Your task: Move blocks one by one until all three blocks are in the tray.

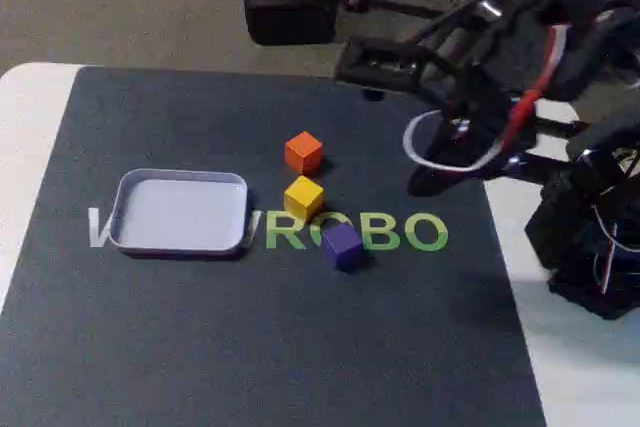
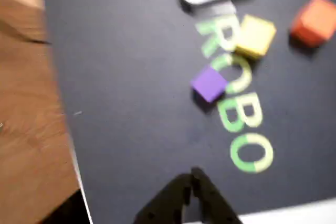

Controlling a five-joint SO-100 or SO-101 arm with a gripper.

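While viewed from the fixed camera, left to right: tray (image 1: pixel 180 211), empty, lay on dark mat (image 1: pixel 150 347) over desk (image 1: pixel 25 137). Beside it, well apart from its rim: orange block (image 1: pixel 303 151), yellow block (image 1: pixel 303 197), purple block (image 1: pixel 342 245), none yet moved. Farthest right: claw (image 2: pixel 192 178), raised, apparently closed in wrist view, holding nothing; likely poised to descend.

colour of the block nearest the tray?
Yellow. The block sits just right of the tray, clearest in the fixed view.
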